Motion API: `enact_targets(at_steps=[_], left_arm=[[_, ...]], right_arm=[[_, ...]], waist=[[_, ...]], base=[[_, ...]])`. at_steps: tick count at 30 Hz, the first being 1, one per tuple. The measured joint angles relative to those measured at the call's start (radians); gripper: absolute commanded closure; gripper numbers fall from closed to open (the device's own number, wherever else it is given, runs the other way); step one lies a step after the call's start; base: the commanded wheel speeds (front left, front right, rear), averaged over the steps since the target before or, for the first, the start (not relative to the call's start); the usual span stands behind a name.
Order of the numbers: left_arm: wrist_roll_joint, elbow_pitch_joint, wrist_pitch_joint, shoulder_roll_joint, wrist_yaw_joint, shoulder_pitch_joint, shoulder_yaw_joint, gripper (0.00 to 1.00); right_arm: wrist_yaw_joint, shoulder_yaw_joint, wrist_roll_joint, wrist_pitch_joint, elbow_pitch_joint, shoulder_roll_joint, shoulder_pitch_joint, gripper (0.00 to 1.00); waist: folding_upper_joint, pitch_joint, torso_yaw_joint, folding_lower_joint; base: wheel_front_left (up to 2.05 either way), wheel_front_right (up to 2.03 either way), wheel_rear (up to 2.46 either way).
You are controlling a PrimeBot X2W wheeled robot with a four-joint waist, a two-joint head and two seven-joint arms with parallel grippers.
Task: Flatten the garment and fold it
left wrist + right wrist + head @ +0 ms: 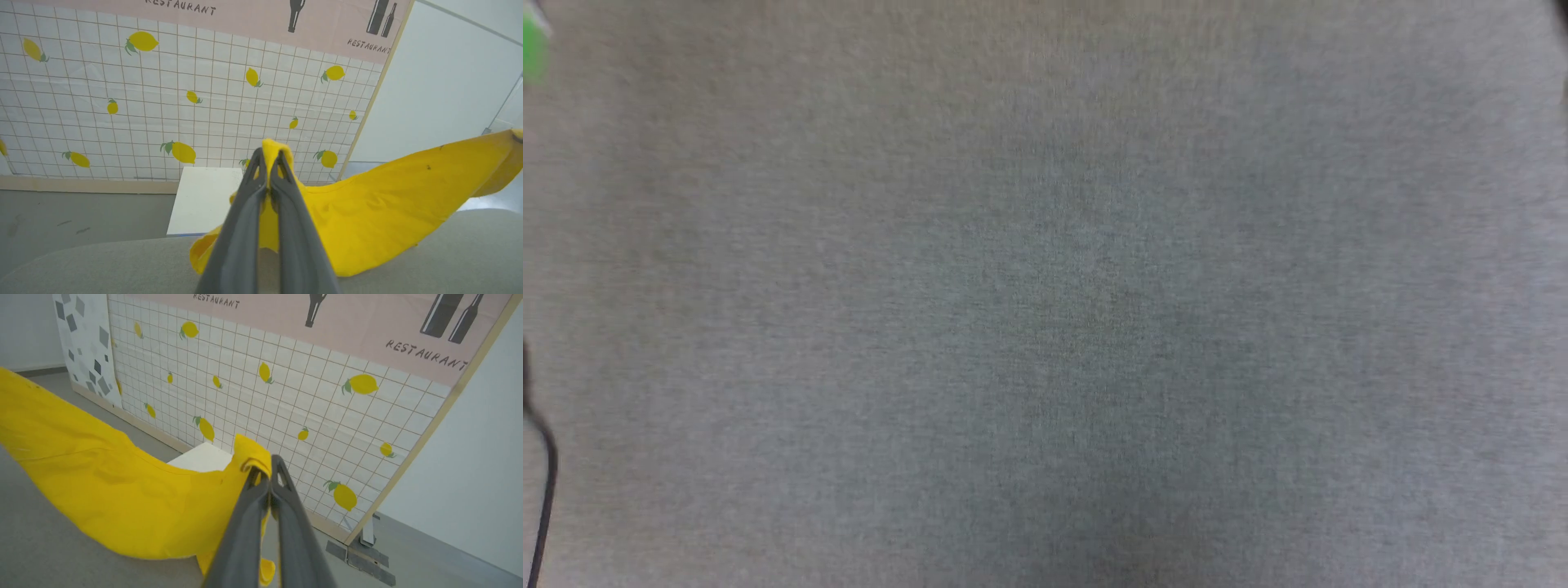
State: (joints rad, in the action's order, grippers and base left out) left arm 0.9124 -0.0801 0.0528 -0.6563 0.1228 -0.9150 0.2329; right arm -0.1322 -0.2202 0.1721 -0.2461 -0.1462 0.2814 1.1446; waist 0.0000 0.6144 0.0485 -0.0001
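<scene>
Two pinches hold it up: our left gripper (269,159) is clamped on one edge of the garment (388,204) and our right gripper (265,467) on another, so we see it stretched left-to-right between them, sagging low over the grey surface (102,265).

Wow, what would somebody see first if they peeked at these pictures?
The bright yellow cotton T-shirt jumps out, slung above the grey fabric surface. The left pincer and the right pincer each pinch one bunched end of it. Behind stands a white tiled wall panel printed with yellow lemons.
</scene>
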Motion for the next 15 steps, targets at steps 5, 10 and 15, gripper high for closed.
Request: enact_targets(at_steps=[5, 10, 15], left_arm=[[-0.012, 0.131, 0.022, -0.032, -0.035, 0.238, 0.004, 1.00], [-0.048, 0.226, 0.026, -0.063, -0.085, 0.488, 0.048, 1.00], [-0.040, 0.293, -0.001, -0.075, -0.120, 0.722, 0.102, 1.00]], right_arm=[[0.000, 0.046, 0.053, -0.071, 0.204, 0.022, -0.281, 1.00], [0.000, 0.061, 0.113, -0.114, 0.331, 0.015, -0.537, 1.00], [0.000, 0.080, 0.183, -0.156, 0.430, 0.010, -0.790, 1.00]], waist=[[0.0000, -0.080, 0.001, 0.0000], [0.0000, -0.172, 0.000, 0.0000], [0.0000, -0.262, 0.001, 0.0000]], base=[[0.00, 0.00, 0.00], [0.00, 0.00, 0.00], [0.00, 0.00, 0.00]])
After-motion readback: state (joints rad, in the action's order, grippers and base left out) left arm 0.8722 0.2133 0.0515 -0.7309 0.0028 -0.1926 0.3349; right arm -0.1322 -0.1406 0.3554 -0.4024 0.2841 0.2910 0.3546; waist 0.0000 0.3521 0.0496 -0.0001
